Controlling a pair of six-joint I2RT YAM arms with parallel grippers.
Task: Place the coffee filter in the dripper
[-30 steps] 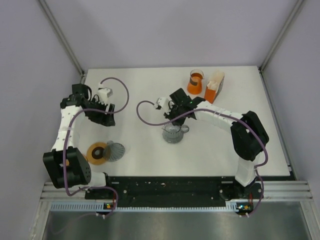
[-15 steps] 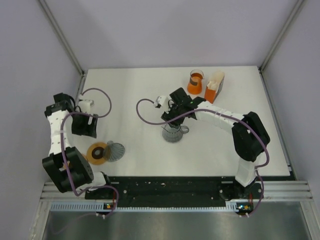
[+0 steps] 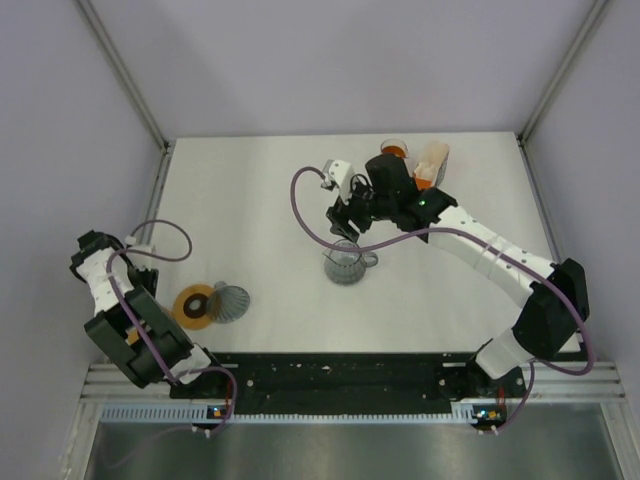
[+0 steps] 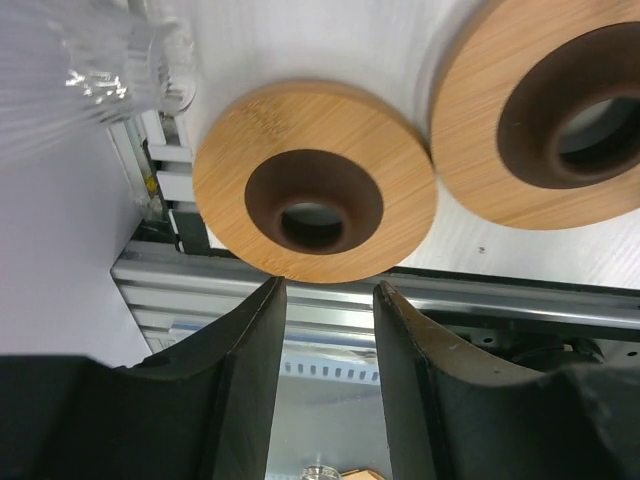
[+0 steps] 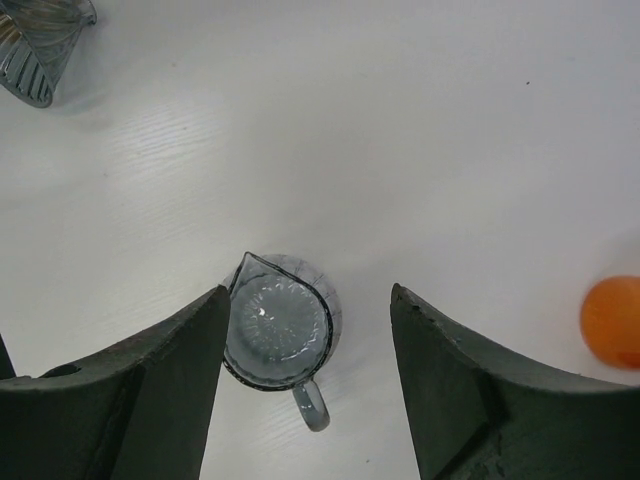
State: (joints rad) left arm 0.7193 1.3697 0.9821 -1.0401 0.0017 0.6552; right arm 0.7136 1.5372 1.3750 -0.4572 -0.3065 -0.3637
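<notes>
Top external view: tan wooden ring with dark brown centre sits front-left on the bench (image 3: 250, 190), just beside a ribbed glass cone (image 3: 231, 300). Right jaws hang wide apart above a glass pitcher (image 3: 345, 266); left jaws narrow, holding nothing.

The white table (image 3: 250, 190) is carrying a tan wooden ring with a dark brown centre and a ribbed clear glass cone (image 3: 232, 301) lying side by side near its near-left corner, a clear glass jug (image 3: 346, 266) standing mid-table, and an orange beaker (image 3: 397, 151) beside an orange carton (image 3: 433, 168) at the far edge.
</notes>
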